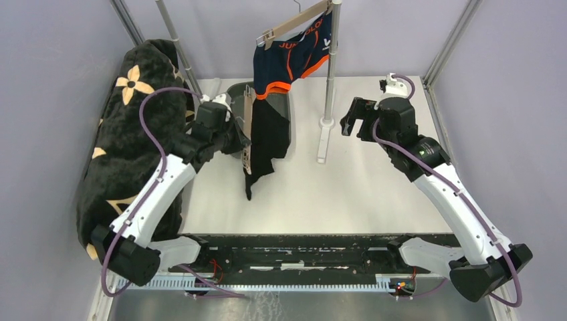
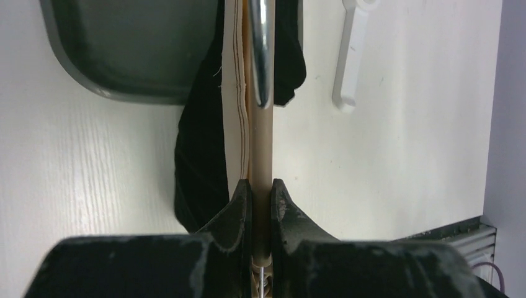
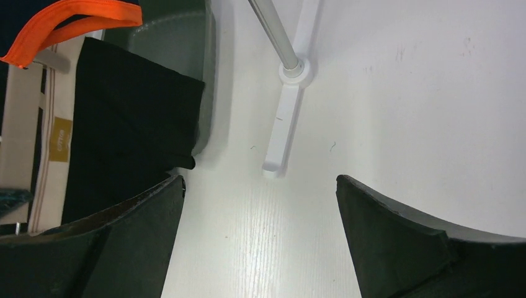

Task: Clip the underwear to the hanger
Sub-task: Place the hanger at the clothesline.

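Between the fingers of the left gripper point(image 2: 261, 194) sits the bar of a wooden hanger point(image 2: 260, 143), pinched tight and running straight away from the wrist camera. A shiny metal piece point(image 2: 261, 56) lies along the bar; whether it is a clip or the hook I cannot tell. Black underwear point(image 2: 198, 161) hangs against the bar's left side, its cream waistband point(image 2: 232, 93) pressed to the wood. From above, the garment droops beside the hanger over the near edge of a dark grey tray point(image 1: 284, 103) and the white table point(image 1: 374, 194), its tail pointing at the arm bases.

To the right stands a rack pole point(image 1: 329, 67) on a white foot point(image 1: 323, 144). Beyond it the right gripper point(image 1: 354, 120) hovers with jaws spread wide, holding nothing. High on the pole, a second hanger point(image 1: 294, 23) carries navy briefs point(image 1: 291, 57) with orange trim; "JUN" is legible, the rest is partly folded. A tan tag point(image 3: 60, 139) on the cream waistband is too small to read. A black plush blanket point(image 1: 127, 140) with tan flowers lies far left
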`<state>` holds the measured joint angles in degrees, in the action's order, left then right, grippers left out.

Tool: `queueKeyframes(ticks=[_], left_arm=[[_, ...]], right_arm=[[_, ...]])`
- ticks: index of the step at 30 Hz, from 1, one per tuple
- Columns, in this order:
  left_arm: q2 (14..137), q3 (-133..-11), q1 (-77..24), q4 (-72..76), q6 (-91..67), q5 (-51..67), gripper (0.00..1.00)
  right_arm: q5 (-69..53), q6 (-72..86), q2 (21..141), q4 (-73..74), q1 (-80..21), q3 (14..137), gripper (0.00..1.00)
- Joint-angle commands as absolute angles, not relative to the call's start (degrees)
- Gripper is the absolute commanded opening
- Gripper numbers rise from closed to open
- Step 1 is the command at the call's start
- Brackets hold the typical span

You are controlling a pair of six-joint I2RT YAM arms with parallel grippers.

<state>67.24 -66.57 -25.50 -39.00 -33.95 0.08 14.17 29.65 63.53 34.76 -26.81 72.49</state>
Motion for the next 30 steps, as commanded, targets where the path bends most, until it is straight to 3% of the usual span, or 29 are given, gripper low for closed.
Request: queueKeyframes(ticks=[1, 8, 17, 30], left_arm=[[73.21, -77.20, -21.71, -40.98, -26.81, 0.70, 0.03], [91.17, -100.72, -14.62, -45.47, -20.46, 3.84, 0.03], [109.43, -134.11, -12.88, -51.94, -11.06, 8.60, 0.03], [104.20, -128.12, -12.88, -34.32, -7.68, 12.64, 0.03]], right_arm=[[11.70, 27.15, 65.25, 32.37, -25.45, 74.08, 1.00], [10.40, 24.04, 69.84, 33.20, -22.46, 78.14, 1.00], [10.11, 22.11, 76.03, 33.21, -19.84, 81.54, 1.00], [9.63, 20.83, 78.64, 31.92, -19.20, 82.35, 1.00]])
